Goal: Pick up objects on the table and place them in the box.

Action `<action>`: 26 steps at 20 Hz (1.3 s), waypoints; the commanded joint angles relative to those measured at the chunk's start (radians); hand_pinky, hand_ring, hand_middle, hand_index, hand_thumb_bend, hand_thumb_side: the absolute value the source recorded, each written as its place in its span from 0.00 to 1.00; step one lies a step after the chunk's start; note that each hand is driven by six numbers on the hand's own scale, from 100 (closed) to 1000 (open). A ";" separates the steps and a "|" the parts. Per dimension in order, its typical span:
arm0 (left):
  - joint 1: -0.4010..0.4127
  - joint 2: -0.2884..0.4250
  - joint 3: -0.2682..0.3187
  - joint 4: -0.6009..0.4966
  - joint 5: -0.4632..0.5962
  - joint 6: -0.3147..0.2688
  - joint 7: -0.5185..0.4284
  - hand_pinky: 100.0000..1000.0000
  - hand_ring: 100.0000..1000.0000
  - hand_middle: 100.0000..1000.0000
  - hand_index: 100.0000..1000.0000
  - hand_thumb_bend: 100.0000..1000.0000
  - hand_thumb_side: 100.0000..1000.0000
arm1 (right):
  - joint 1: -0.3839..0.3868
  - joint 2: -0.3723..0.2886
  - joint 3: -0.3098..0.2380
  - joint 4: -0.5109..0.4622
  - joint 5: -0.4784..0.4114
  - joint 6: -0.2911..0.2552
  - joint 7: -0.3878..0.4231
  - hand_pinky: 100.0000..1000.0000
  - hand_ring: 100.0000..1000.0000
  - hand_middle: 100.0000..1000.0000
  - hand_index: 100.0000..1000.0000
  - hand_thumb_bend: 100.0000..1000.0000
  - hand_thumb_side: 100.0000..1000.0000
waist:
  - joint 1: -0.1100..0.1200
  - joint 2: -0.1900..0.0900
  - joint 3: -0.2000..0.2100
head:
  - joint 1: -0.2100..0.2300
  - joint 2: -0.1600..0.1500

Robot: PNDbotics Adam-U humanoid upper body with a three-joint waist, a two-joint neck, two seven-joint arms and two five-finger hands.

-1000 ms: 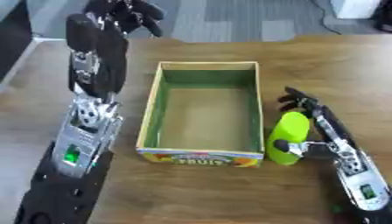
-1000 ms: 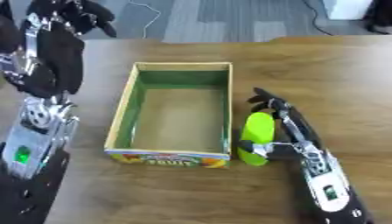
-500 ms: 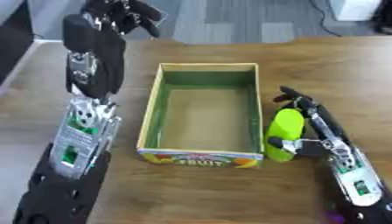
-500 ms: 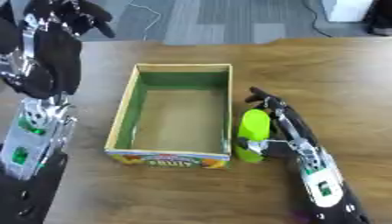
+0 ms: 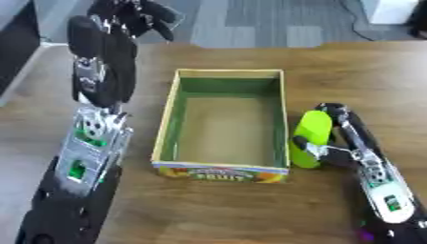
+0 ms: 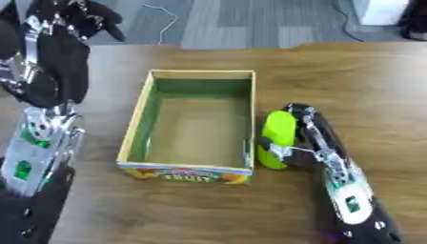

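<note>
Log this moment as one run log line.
right hand: shut on green object beside box | box: empty | left hand: raised, idle

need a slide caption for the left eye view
Right robot hand grips a lime-green object beside the empty fruit box while the left robot hand is raised at the table's far edge.

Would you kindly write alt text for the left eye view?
The robot's right hand grips a lime-green oblong object just right of an empty open cardboard fruit box on a wooden table. Its left hand hangs curled at upper left.
</note>
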 commanded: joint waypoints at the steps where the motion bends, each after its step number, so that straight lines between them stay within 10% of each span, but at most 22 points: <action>1: -0.005 0.005 0.007 -0.019 0.001 -0.001 0.003 0.33 0.49 0.60 0.70 0.59 0.96 | 0.023 0.015 -0.004 0.056 0.001 0.038 -0.101 0.00 0.14 0.23 0.50 0.38 0.51 | 0.006 0.005 0.005 | -0.006 -0.003; 7: -0.003 0.004 0.007 -0.019 0.000 0.000 0.004 0.33 0.49 0.60 0.70 0.59 0.96 | 0.024 0.019 -0.001 0.063 -0.048 0.108 -0.257 0.00 0.00 0.07 0.40 0.03 0.33 | 0.005 0.008 0.011 | -0.005 -0.003; 26: 0.018 0.011 0.009 -0.019 -0.004 0.005 0.006 0.33 0.49 0.60 0.70 0.60 0.96 | -0.130 -0.121 0.033 -0.210 -0.174 0.164 -0.174 0.00 0.00 0.09 0.38 0.00 0.49 | -0.007 -0.013 0.003 | 0.007 -0.003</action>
